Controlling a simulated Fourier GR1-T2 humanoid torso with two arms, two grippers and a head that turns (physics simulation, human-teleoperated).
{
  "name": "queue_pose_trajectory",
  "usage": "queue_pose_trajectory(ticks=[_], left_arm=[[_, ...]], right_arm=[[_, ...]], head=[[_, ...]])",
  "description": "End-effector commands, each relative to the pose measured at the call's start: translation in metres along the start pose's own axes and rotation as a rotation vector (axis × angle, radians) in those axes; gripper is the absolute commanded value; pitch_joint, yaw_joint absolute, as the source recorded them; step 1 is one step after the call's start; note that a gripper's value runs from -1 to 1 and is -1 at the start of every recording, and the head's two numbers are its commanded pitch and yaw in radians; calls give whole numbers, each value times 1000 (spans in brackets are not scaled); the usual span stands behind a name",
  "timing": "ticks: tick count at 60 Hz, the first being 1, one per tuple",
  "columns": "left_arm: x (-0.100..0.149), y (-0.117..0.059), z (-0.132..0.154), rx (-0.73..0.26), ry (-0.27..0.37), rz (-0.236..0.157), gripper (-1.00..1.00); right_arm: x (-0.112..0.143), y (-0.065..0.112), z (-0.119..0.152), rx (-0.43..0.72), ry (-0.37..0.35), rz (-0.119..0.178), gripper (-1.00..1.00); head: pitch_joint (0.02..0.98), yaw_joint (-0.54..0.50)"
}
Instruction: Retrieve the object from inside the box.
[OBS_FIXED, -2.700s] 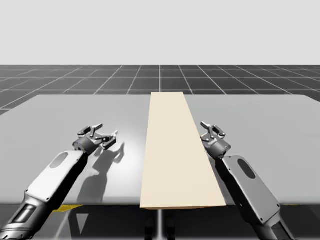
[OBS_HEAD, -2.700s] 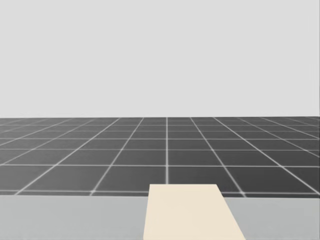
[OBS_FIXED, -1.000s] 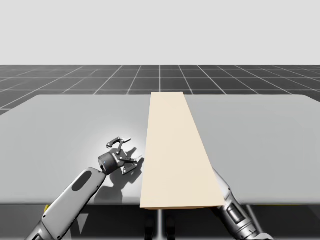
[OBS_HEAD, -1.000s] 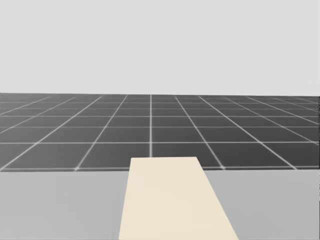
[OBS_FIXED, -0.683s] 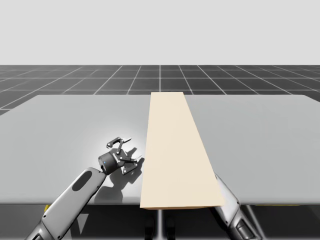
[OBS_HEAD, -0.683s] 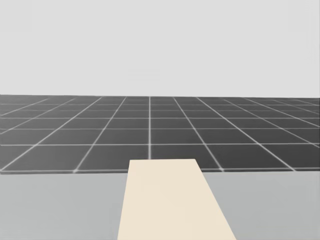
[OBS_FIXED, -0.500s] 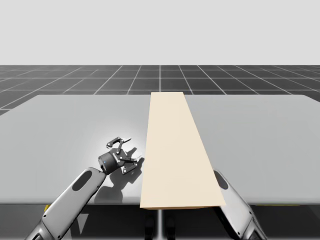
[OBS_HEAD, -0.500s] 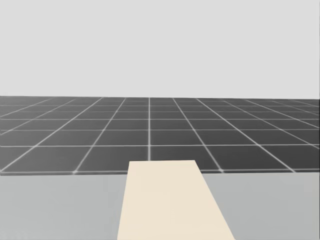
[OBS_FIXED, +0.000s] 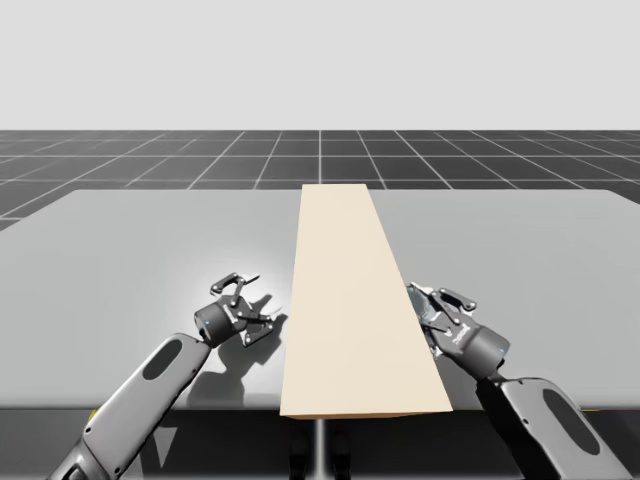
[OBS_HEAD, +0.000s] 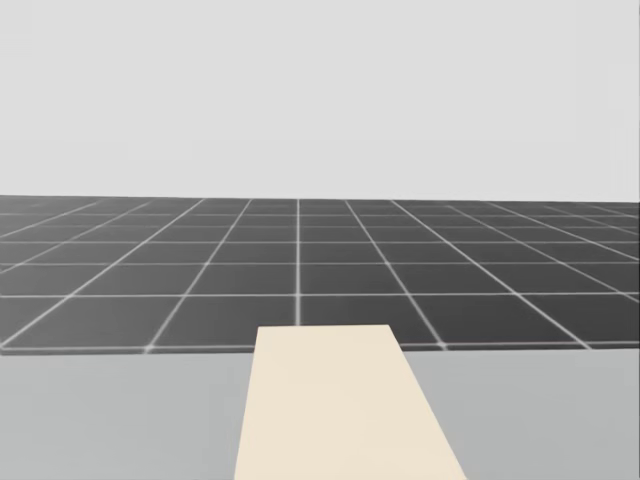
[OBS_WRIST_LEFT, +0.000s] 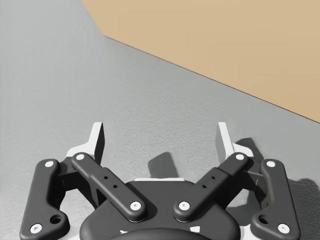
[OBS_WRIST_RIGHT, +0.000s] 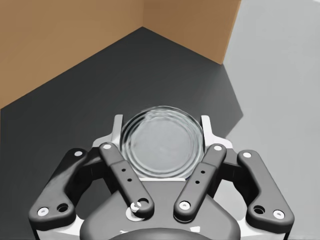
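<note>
You are looking across a dark floor (OBS_FIXED: 120, 160) ruled with pale grid lines, which runs back to a plain light grey backdrop (OBS_FIXED: 320, 60). In front of it the grey bench (OBS_FIXED: 130, 240) spreads from side to side, matte and evenly lit.

Down the bench's middle lies the box (OBS_FIXED: 345, 300), long, narrow and cream-coloured. It reaches from the near edge towards the far edge, and in the high view its top reads as one flat pale surface. In the wrist views its sides look a warmer tan.

Your left end effector (OBS_FIXED: 262, 300) sits low over the bench, just beside the box's left side and close to the near edge. Its fingers are spread wide with only bare bench between them.

Your right end effector (OBS_FIXED: 440, 297) is just beside the box's right side, also close to the near edge. It is clamped on the round clear object (OBS_WRIST_RIGHT: 162, 142), one finger against each side. The object looks like a glassy disc with faint concentric rings. Ahead of it is a dark shaded patch bounded by tan box walls.
</note>
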Motion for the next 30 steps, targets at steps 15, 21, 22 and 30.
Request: queue_pose_trajectory(ticks=[15, 21, 22, 30], left_arm=[[-1, 8, 2, 21, -5, 13, -1000], [-2, 11, 2, 32, -6, 21, -1000], [-2, 11, 2, 33, -6, 22, -1000], [-3, 16, 3, 49, -11, 35, -1000]], right_arm=[[77, -46, 95, -312, -228, 7, 1000], [121, -43, 106, -336, -306, 55, 1000], [126, -43, 106, -339, -316, 61, 1000], [184, -33, 106, -347, -438, 117, 1000]], head=[[227, -44], [225, -45], [225, -46], [223, -46]])
